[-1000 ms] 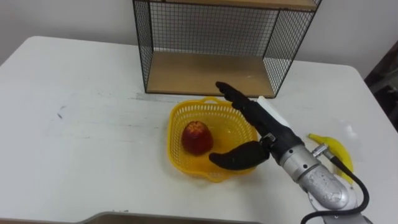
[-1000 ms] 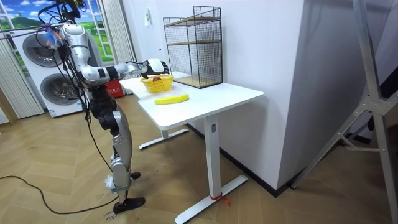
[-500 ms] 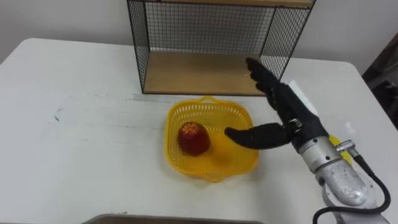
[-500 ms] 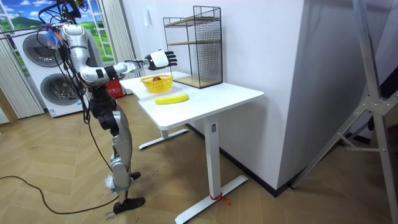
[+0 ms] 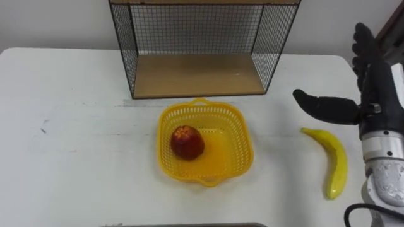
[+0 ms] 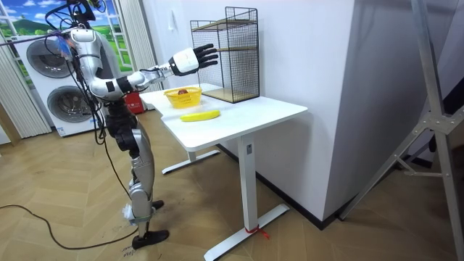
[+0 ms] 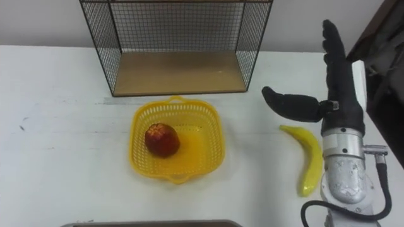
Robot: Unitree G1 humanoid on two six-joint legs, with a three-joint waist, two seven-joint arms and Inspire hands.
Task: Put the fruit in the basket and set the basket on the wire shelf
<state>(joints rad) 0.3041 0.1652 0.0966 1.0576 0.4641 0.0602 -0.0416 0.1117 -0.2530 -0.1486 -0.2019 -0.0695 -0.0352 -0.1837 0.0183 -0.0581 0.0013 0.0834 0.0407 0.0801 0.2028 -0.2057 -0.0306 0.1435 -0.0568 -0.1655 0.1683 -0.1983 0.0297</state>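
Banana lies on the worktop beside the basket. Right hand, fingers spread wide, should descend and grip its middle.

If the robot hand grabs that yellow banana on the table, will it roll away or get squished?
Probably no rolling: the banana is curved and lies flat on the table, so a nudge would likely spin or slide it. Its peel looks smooth, so it may slip. It is likely soft, so the open robot hand should squeeze gently.

One yellow basket, one red fruit, one banana, one wire shelf, one white table.
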